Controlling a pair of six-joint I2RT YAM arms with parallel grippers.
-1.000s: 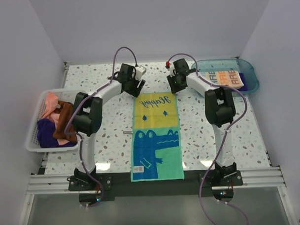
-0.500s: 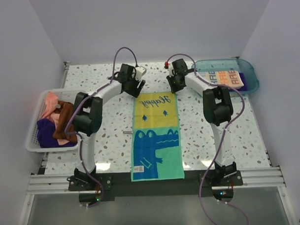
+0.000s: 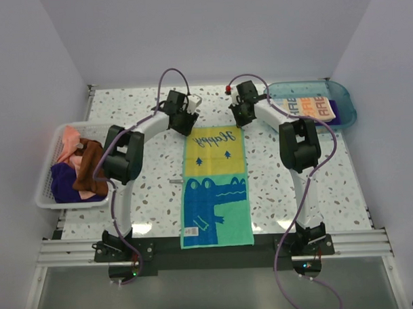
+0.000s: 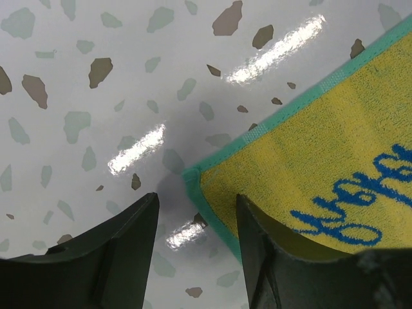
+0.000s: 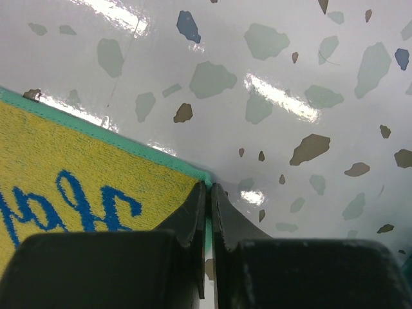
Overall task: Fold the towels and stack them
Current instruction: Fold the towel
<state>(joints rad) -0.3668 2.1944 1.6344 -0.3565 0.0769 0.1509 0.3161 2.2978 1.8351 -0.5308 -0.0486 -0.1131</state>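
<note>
1. Crocodile towel (image 3: 214,188) lies flat and full length down the middle of the worktop (image 3: 150,204), between your two arms, its yellow end farthest from the bases.
2. Your right pincer (image 5: 208,190) is closed tight on the teal hem of the far right corner. Your left pincer (image 4: 196,203) stands open astride the far left corner, holding nothing.
3. Risk: the right grip seems to catch only the hem's tip, so it may slip out on the lift.
4. Risk: lift with one corner caught and the cloth drags askew. The left corner sits close to one finger and could escape the closing jaws.
5. Readable: "Happy" (image 3: 215,136) in blue script on yellow. The folded towel (image 3: 310,108) in the blue tray (image 3: 354,108) shows large letters, partly "ARE". The white tag (image 3: 191,231) at the near edge is too small to read.
</note>
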